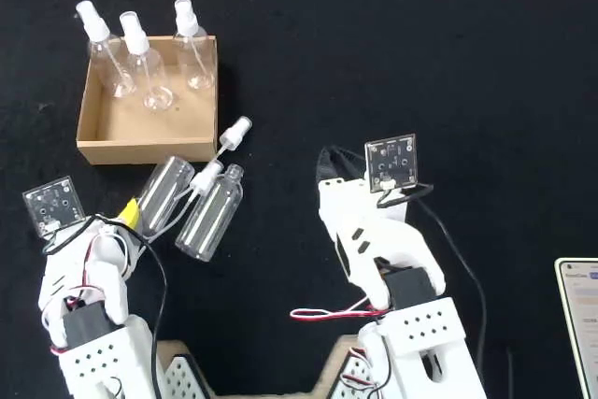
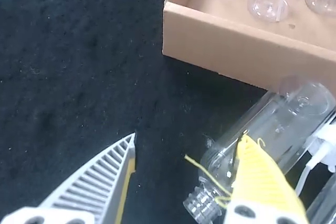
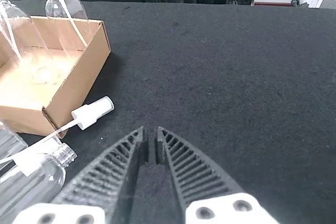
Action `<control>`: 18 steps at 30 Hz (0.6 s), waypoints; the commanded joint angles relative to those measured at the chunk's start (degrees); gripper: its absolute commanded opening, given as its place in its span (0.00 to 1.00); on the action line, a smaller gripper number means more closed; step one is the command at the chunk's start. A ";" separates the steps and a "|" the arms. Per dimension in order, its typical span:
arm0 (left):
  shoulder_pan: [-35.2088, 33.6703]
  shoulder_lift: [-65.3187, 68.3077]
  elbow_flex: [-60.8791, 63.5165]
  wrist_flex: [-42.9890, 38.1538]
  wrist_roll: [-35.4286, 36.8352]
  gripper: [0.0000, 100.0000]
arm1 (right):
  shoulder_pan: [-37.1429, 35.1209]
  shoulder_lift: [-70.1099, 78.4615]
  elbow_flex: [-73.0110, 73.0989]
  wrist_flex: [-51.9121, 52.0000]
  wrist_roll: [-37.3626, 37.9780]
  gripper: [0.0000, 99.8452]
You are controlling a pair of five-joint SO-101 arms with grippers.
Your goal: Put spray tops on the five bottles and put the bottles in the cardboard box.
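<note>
Nearest on the left, the left gripper sits low over the black table. Its claw is spread wide and holds nothing. Its yellow-tipped finger is over the neck end of an uncapped bottle lying on its side, neck toward the arm; I cannot tell whether they touch. To the right, the right gripper has its claw pressed almost together, empty, over bare table.

Just right of the first bottle lies a second uncapped bottle, with its threaded neck pointing far. One loose spray top rests between the far ends of these two, its tube trailing near. The other spray top lies a little farther on, beside the box's near right corner.

Farthest, on the left, the cardboard box holds three capped bottles standing along its far side.

As I judge it, three of the five are finished. The two lying bottles each need a top fitted and then a place in the box.
</note>
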 commanded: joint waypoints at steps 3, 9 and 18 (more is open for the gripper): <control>-0.66 -0.35 1.27 0.35 -0.53 0.29 | 0.35 -2.07 -0.40 -1.49 0.09 0.04; -0.66 -0.35 1.27 0.70 -0.53 0.29 | 0.35 -2.07 -0.40 -1.49 0.00 0.04; -0.66 -0.35 1.27 0.70 -0.53 0.29 | 0.35 -2.07 -0.40 -1.49 0.00 0.04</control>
